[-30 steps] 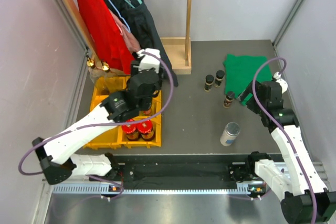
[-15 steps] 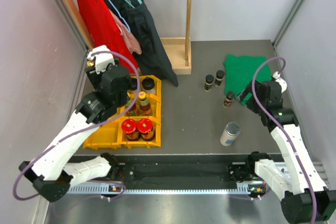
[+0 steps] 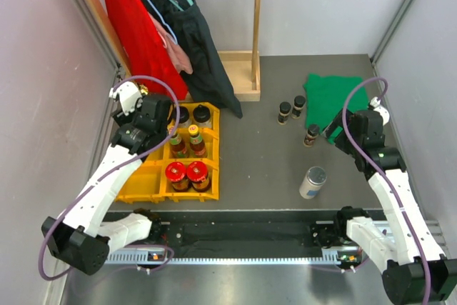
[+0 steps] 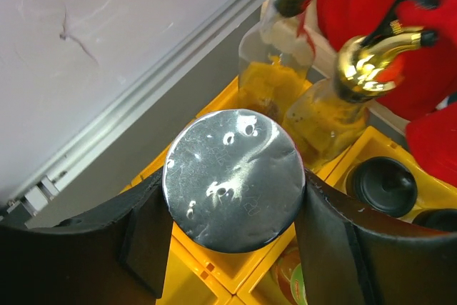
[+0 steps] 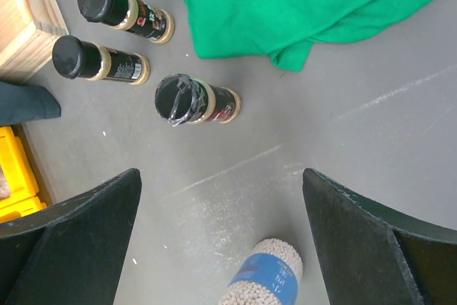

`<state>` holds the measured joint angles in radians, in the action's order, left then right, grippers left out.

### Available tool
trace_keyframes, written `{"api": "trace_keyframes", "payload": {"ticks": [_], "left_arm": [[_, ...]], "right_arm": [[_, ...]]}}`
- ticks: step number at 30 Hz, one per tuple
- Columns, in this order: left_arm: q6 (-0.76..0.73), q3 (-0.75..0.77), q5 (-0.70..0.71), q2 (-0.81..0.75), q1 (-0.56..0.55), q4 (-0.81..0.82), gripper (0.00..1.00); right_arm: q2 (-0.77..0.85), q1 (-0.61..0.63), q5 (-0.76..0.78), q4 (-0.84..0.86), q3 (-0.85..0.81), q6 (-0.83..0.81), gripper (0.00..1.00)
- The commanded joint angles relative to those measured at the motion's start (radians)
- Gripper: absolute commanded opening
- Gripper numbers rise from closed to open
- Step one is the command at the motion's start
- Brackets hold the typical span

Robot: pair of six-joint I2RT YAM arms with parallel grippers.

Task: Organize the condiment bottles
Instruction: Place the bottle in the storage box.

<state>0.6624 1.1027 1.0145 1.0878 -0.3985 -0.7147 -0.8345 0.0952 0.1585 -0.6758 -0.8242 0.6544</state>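
My left gripper is shut on a silver-lidded canister, one finger against each side, above the back left part of the yellow tray. Two gold-topped bottles stand just behind it. In the top view the left gripper hides that canister. The tray holds two red-lidded jars, two yellow-capped sauce bottles and black-capped jars. My right gripper is open above bare table. Three black-capped jars stand ahead of it, and a bead-filled canister stands below it.
A green cloth lies at the back right. A wooden rack with hanging red and dark clothes stands behind the tray. The second canister stands alone at the front right. Walls close in on both sides.
The left arm has swung left across the tray, from over its middle to its back left corner by the gold-topped bottles. The right arm has stayed still.
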Motion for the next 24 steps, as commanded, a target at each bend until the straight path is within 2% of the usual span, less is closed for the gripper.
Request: {"api": "trace_keyframes", "payload": {"ticks": [1, 9, 24], "left_arm": [[0.114, -0.04, 0.013, -0.048, 0.02, 0.054, 0.0], [0.229, -0.118, 0.016, -0.055, 0.026, 0.044, 0.0], [0.284, -0.225, -0.013, 0.004, 0.026, 0.103, 0.0]], "right_arm": [[0.003, -0.011, -0.007, 0.039, 0.008, -0.018, 0.93], [0.0, -0.012, -0.01, 0.041, 0.005, -0.013, 0.93], [0.002, -0.011, -0.025, 0.025, -0.003, -0.006, 0.93]]}}
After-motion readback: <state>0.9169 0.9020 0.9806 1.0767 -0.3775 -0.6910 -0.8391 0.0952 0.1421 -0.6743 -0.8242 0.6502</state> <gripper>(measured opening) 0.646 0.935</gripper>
